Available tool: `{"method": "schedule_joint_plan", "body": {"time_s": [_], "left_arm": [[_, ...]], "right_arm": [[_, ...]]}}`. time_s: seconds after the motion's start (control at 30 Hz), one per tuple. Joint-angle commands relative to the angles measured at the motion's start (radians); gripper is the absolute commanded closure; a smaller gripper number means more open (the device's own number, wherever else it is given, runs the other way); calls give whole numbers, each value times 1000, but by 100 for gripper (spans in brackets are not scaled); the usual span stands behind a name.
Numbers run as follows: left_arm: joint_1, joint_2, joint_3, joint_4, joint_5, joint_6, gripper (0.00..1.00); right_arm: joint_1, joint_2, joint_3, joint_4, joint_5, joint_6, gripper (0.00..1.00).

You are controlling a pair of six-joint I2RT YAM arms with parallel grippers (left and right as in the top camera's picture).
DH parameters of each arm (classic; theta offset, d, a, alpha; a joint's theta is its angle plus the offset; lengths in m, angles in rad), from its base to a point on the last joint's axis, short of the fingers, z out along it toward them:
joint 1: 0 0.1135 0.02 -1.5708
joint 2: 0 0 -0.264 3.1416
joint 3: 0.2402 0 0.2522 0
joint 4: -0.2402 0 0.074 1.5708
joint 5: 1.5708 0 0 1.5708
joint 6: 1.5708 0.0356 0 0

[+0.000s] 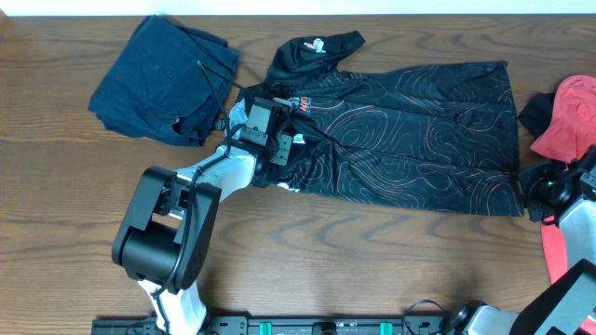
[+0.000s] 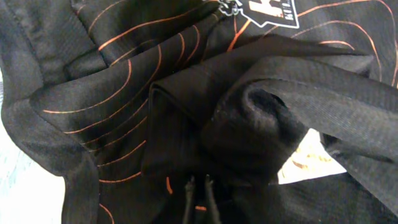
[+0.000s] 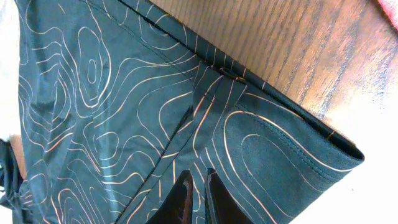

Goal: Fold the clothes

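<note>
a dark wooden surface [image 1: 372, 270] fills the overhead view. the black jersey [image 1: 410, 130] lies across its middle, spread mostly flat, with thin orange and white contour lines running over it. its left end is bunched and rumpled, and one sleeve [image 1: 317, 46] sticks out toward the far edge. a folded navy garment [image 1: 158, 79] sits at the far left, just beside that rumpled end. a coral-red garment [image 1: 568, 116] lies at the right edge, near the jersey's other end.

the left arm [image 1: 223, 172] reaches in over the bunched end. in the left wrist view the left jaws are clenched, their fingertips [image 2: 189, 193] nearly together and hovering just over the jersey [image 2: 124, 93], with deep folds rising around them. a patch of white lettering [image 2: 273, 12] shows at the top.

the right arm [image 1: 568, 209] is at the jersey's near right corner. in the right wrist view the right jaws are clenched too, fingertips [image 3: 181, 196] hovering above the cloth [image 3: 93, 93] close to its hemmed corner, a small crease running up from between them. bare wood [image 3: 298, 56] shows beyond the hem.
</note>
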Motion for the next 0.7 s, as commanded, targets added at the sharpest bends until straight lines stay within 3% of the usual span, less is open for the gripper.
{"method": "schedule_joint_plan", "body": {"time_s": [0.0,0.37,0.47,0.67], "left_arm": [[1,-77,8,-19,3,6,92],[1,-238,8,-97,3,33,93],[2,-192,6,-111,3,21,74],[20,-59,7,-49,9,-64,68]], "right_arm": [[10,5,9,-1,-1,10,92],[10,5,9,0,0,9,92],[10,5,9,0,-1,10,92],[10,5,9,-1,-1,9,92]]}}
